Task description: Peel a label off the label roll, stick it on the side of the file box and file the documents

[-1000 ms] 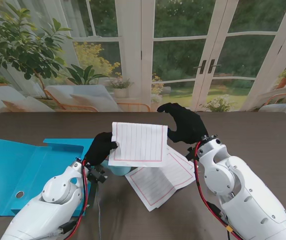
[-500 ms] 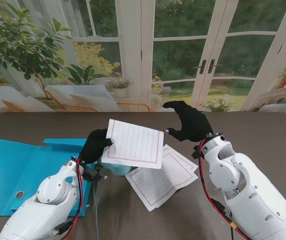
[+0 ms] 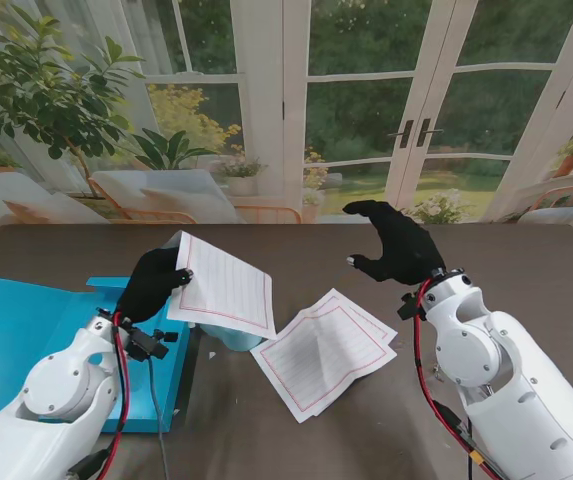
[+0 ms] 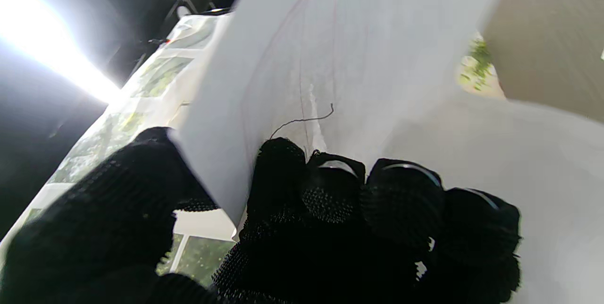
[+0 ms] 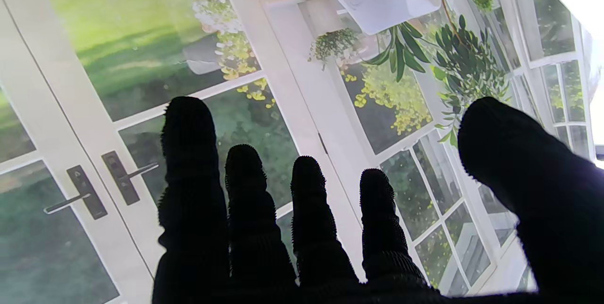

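Your left hand [image 3: 152, 284] pinches a lined sheet [image 3: 224, 284] by its edge, lifted over the counter [image 3: 526, 265] beside the open blue file box [image 3: 26, 340]. Your right hand [image 3: 398, 246] hangs empty, fingers spread. Two more sheets [image 3: 324, 350] lie flat between your arms.

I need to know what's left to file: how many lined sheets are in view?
3 at least. One is held in the left hand; two lie overlapped on the table, near the middle. More may be hidden beneath.
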Controlling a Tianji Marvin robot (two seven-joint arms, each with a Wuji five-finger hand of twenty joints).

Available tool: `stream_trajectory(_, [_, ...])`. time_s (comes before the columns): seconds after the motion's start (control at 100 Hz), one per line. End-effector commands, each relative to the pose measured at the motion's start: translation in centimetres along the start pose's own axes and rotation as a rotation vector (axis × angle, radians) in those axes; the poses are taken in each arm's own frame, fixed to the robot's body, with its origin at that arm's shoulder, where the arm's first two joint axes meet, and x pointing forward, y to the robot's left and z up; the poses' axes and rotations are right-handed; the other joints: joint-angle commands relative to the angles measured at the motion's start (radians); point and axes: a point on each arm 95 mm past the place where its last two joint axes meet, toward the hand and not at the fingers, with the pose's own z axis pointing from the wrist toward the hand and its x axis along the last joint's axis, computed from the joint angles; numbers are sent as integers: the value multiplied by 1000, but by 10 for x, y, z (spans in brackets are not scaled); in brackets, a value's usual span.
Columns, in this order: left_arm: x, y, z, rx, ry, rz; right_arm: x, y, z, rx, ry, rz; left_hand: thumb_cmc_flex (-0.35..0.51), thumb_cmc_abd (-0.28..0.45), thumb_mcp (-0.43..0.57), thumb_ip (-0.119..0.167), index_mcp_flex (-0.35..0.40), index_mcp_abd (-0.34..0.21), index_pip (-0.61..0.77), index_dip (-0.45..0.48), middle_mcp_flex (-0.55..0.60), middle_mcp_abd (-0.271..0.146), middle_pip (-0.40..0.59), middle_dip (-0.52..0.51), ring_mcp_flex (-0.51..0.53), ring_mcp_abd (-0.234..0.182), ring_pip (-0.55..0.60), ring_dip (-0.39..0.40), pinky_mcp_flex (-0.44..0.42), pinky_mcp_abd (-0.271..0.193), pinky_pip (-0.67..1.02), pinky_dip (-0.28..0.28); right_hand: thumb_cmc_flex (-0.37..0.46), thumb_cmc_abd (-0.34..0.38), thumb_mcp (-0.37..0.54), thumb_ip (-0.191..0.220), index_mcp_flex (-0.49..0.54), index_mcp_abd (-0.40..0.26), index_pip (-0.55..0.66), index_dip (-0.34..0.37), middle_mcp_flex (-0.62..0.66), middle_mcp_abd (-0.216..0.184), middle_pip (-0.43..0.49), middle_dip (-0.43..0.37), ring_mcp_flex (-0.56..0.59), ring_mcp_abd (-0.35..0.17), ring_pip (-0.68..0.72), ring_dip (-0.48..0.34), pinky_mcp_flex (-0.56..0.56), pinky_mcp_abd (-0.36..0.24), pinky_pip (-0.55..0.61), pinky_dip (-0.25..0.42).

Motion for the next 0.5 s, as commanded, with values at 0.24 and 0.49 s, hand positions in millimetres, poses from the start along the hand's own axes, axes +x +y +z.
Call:
stream_trajectory(0.24, [42,-42,-44,-25,-132,170,10,0,-13,-12,33,89,52,13,93,68,-40,155,53,-23,28,-113,31,51,-8,7,34,30,-34,0,67,-5,-22,25,-19,19,57,-23,-22,-15,62,6,-22,-7,46,5,11,14,-494,10,-25,22])
stream_trajectory(0.49, [38,-73,-90,55,-333,261,13,-10,-25,-13,12,175,52,15,97,67,-52,160,57,-37,27,-101,22,76,-37,18,45,50,-67,-12,47,-4,-13,39,-18,23,74,-27,-27,-12,85,8,-26,-3,72,6,27,25,-489,7,-18,32])
